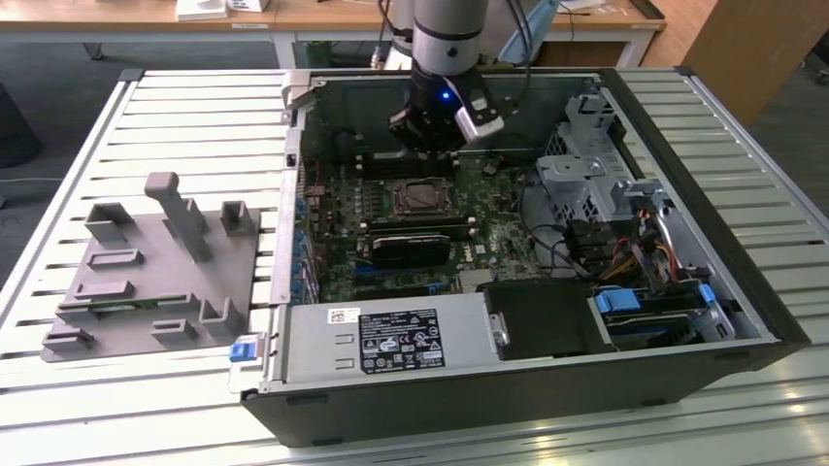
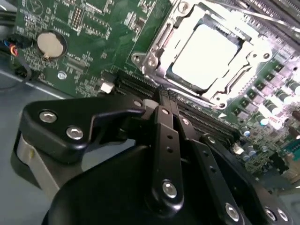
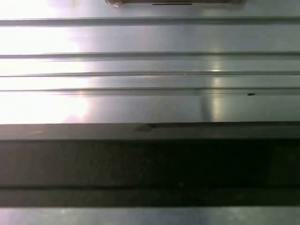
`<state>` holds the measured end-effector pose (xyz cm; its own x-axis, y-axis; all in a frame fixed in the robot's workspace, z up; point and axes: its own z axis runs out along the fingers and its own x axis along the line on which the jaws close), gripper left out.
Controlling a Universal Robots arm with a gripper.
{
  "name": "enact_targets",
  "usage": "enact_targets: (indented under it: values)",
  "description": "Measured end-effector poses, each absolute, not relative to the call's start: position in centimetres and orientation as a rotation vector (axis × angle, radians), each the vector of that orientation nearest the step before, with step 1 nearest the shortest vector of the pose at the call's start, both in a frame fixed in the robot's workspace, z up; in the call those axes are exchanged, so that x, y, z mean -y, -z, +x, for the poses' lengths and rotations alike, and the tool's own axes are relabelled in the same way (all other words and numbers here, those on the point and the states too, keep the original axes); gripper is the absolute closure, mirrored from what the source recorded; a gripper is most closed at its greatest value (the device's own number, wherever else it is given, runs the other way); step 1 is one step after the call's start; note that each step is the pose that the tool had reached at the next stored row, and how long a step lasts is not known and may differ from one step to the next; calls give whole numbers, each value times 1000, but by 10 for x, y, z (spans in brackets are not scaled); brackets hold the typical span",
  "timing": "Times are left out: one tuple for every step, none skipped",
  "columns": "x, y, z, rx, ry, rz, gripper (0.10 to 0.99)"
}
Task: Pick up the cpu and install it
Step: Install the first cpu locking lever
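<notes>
CPU (image 2: pixel 202 58) sits flat in the motherboard (image 2: pixel 93 42) socket (its metal frame surrounds it), inside the open computer case (image 1: pixel 725 320). Gripper (image 2: pixel 165 96) hovers just beside the socket, fingers pressed together, holding nothing.

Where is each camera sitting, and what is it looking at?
Exterior view: off the arm, looking down on the open computer case, with the arm's hand above the motherboard.
Second wrist view: on the arm, looking past the hand at the cpu in its socket.
First wrist view: on the arm, facing ribbed metal.
Exterior and second wrist views share the cpu.
</notes>
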<state>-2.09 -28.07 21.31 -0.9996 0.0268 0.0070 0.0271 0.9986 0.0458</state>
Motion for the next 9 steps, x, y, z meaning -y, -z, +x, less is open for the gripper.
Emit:
enact_targets:
  values:
    - [282,-213,-21,3134,72,-42,980]
    - [283,-213,-21,3134,72,-42,980]
    - [284,-213,-21,3134,72,-42,980]
    - [284,-213,-21,3134,72,-42,980]
    - [285,-213,-21,3134,72,-42,980]
    - [285,-213,-21,3134,72,-42,980]
    - [285,-213,-21,3134,72,-42,980]
    - [286,-213,-21,3134,72,-42,980]
    - [286,-213,-21,3134,72,-43,980]
